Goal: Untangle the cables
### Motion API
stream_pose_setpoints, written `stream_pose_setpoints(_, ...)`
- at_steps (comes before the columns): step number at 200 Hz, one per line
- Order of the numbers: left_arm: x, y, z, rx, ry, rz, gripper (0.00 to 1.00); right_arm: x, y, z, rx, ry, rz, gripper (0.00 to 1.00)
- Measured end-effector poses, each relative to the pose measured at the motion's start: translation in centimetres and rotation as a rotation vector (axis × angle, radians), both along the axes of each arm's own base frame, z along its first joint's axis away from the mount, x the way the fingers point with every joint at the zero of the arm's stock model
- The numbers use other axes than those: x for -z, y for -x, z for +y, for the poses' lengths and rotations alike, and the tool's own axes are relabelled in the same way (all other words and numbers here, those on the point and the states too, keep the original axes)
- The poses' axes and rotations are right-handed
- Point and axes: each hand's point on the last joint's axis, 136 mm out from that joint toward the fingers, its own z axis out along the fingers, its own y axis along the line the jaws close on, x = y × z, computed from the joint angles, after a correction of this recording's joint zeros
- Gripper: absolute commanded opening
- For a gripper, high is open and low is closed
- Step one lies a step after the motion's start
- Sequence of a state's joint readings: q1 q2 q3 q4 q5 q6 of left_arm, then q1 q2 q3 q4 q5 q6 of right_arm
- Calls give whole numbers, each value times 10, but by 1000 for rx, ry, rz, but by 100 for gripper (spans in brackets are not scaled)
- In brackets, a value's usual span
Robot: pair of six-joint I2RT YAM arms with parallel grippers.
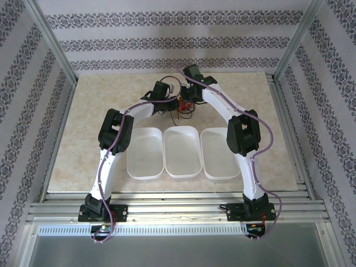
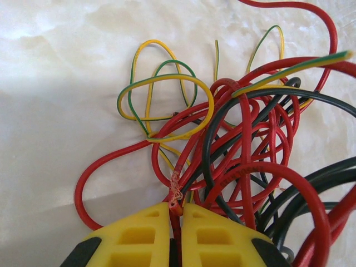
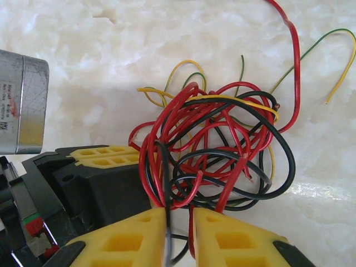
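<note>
The cables [image 1: 184, 112] lie in one tangle of red, black and yellow-green wires on the far middle of the table. In the left wrist view the cables [image 2: 245, 144] spread above my left gripper [image 2: 176, 208], which is shut on the frayed end of a red cable. In the right wrist view the cables [image 3: 217, 144] bunch just ahead of my right gripper [image 3: 179, 214]. It stands open with a narrow gap, and a black and a red strand run down through that gap. The left gripper's yellow fingers [image 3: 105, 156] touch the tangle's left side.
Three white oblong trays [image 1: 146, 153] [image 1: 182, 150] [image 1: 219, 153] stand side by side between the arms and the tangle. Both arms reach around them. Metal frame posts and patterned walls close in the marble-look table [image 1: 89, 139].
</note>
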State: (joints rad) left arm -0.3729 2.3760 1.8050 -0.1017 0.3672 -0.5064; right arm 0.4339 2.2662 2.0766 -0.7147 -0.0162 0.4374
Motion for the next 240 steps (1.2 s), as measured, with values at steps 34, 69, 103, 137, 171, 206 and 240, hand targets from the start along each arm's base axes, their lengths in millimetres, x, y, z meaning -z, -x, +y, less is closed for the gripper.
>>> stream_pose_setpoints(34, -2, 1, 0, 0, 3, -5, 6, -1, 3, -3, -2, 12, -1, 28)
stream_pose_setpoints(69, -5, 0, -1, -2, 14, -8, 5, -8, 4, -4, -2, 10, -15, 26)
stream_pose_setpoints(103, -5, 1, -3, -2, 33, -3, 5, -8, 4, -4, -2, 11, -13, 26)
stream_pose_setpoints(137, -5, 1, -4, -1, 37, -3, 5, -1, 1, -3, -1, 15, -4, 26)
stream_pose_setpoints(171, -5, 1, -4, -1, 37, -4, 5, 13, -1, -9, 4, 29, 22, 15)
stream_pose_setpoints(206, -5, 1, -4, -1, 37, -5, 5, 22, 0, -9, 2, 30, 40, 0)
stream_pose_setpoints(240, -5, 1, -4, -1, 37, -5, 4, 11, -5, -7, -6, 24, 15, 0)
